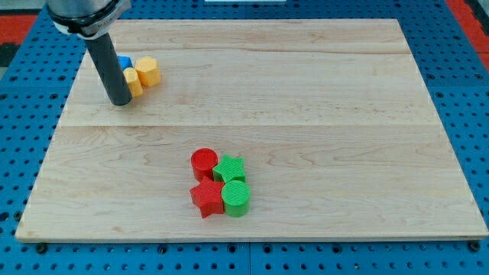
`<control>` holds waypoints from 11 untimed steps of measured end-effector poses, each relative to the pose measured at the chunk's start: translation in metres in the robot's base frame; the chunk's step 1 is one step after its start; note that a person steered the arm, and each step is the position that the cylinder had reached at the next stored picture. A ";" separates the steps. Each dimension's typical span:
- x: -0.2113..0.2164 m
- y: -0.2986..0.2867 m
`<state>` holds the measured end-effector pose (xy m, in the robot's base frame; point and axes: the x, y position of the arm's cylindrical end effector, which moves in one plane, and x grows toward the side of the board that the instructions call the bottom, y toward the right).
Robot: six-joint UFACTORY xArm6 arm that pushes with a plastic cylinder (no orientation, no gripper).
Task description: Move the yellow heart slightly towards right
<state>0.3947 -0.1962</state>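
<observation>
My tip (120, 101) rests on the board at the view's upper left, touching the left side of a yellow block (134, 82) whose shape is partly hidden by the rod; it may be the heart. A second yellow block (147, 71), roughly hexagonal, sits just right of it and a little higher. A blue block (124, 63) peeks out behind the rod, mostly hidden. The three form a tight cluster.
A cluster of a red cylinder (204, 163), green star (229, 168), red star (206, 198) and green cylinder (236, 197) sits at the lower middle of the wooden board (321, 114). A blue pegboard (466, 92) surrounds the board.
</observation>
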 end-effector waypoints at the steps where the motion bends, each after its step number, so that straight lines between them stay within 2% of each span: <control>1: 0.003 0.001; 2: 0.046 0.009; 3: 0.063 -0.031; 4: 0.037 -0.082; 5: -0.001 -0.087; 7: -0.015 0.017; 9: -0.013 0.005; 11: -0.019 0.023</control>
